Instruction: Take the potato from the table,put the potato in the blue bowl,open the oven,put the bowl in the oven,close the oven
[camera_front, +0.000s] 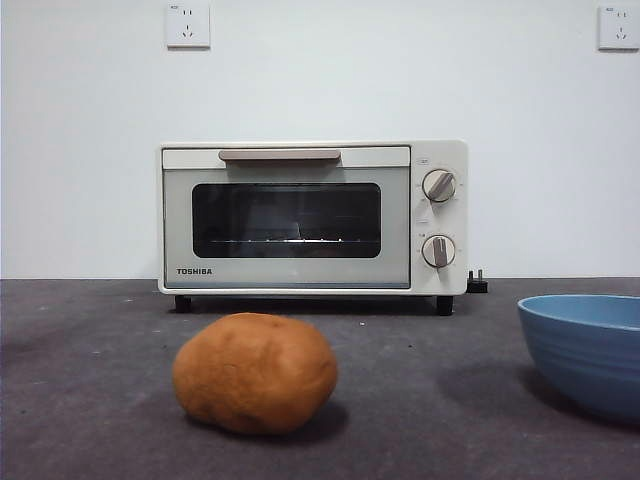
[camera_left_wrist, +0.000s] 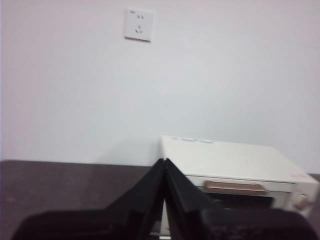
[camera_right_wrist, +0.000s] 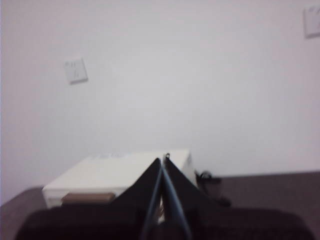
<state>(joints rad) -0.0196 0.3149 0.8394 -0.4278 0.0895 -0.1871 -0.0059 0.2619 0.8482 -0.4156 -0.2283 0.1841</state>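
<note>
The orange-brown potato (camera_front: 255, 372) lies on the dark grey table (camera_front: 90, 400) in the near foreground, left of centre. At the right edge stands the blue bowl (camera_front: 585, 350), partly cut off, with nothing showing above its rim. The cream Toshiba oven (camera_front: 312, 218) stands at the back with its door closed. Both arms are raised away from these things and absent from the front view. My left gripper (camera_left_wrist: 164, 161) is shut and empty, looking toward the oven (camera_left_wrist: 235, 172) from its left. My right gripper (camera_right_wrist: 163, 159) is shut and empty, with the oven (camera_right_wrist: 117, 175) beyond it.
A white wall with power sockets (camera_front: 187, 25) rises behind the table. A black plug (camera_front: 477, 284) sits by the oven's right foot. Bare tabletop lies between the potato and the bowl.
</note>
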